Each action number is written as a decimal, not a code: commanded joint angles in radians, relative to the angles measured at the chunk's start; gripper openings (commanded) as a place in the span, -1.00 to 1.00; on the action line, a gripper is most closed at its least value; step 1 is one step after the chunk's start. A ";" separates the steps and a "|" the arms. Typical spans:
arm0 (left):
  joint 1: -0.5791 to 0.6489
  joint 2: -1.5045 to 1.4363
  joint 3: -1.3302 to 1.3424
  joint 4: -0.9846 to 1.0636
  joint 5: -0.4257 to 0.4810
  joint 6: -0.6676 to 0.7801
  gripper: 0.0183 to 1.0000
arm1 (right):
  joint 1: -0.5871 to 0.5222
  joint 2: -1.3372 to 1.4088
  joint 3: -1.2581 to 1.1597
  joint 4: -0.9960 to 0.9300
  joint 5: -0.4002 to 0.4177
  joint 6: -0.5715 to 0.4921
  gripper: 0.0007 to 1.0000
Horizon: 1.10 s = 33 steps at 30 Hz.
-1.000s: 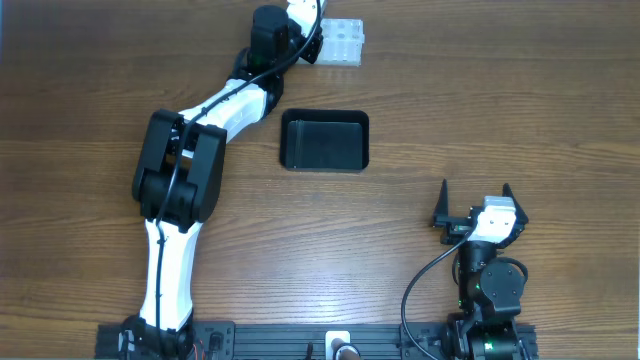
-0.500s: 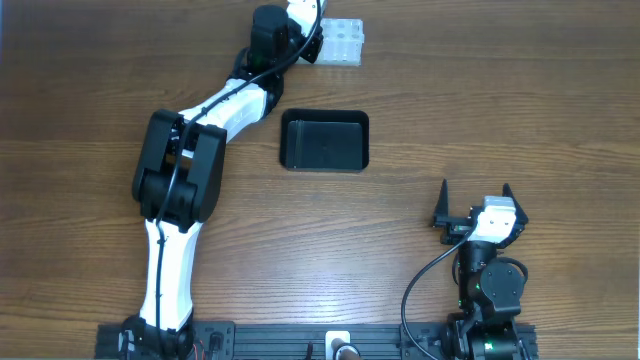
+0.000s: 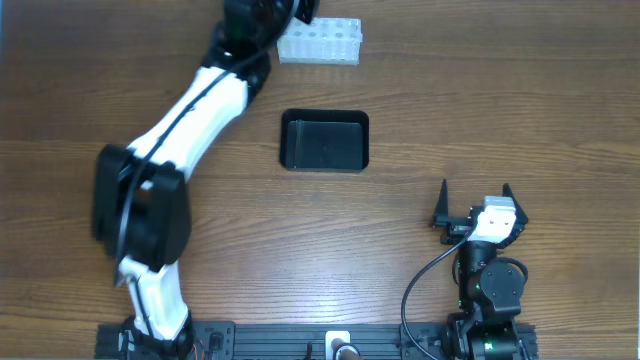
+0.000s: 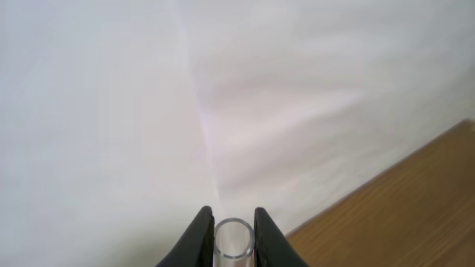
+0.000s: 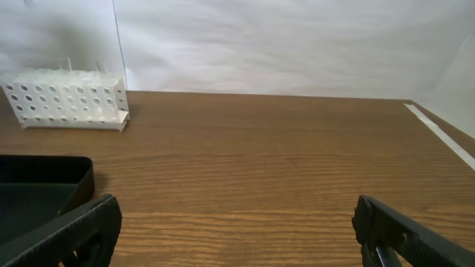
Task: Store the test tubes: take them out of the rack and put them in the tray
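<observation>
The white test tube rack (image 3: 320, 43) stands at the table's far edge, and it also appears far off in the right wrist view as a perforated white rack (image 5: 67, 104). My left gripper (image 3: 298, 12) is lifted beside the rack's left end. Its wrist view shows the left gripper (image 4: 234, 231) shut on a clear test tube (image 4: 234, 243), whose open rim sits between the fingers. The black tray (image 3: 325, 140) lies mid-table, nothing visible inside; its corner is the black tray (image 5: 41, 185). My right gripper (image 3: 472, 207) rests open near its base, far from both.
A white wall (image 4: 223, 89) rises behind the table's far edge. Bare wood (image 3: 500, 100) spreads to the right of the tray and rack. A pale strip (image 5: 441, 133) runs along the table's right side.
The left arm has swung left and risen, uncovering the rack's left part. The right arm has not moved.
</observation>
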 commanded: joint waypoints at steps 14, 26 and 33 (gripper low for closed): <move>-0.044 -0.122 -0.017 -0.784 -0.084 -0.428 -0.85 | -0.005 -0.001 -0.006 -0.003 -0.005 -0.003 0.98; -0.144 0.009 -0.059 -0.801 -0.232 -0.435 -0.83 | -0.005 -0.001 -0.006 -0.003 -0.005 -0.003 0.98; -0.151 0.044 -0.064 -0.842 -0.231 -0.435 -0.83 | -0.005 -0.001 -0.006 -0.003 -0.005 -0.004 0.98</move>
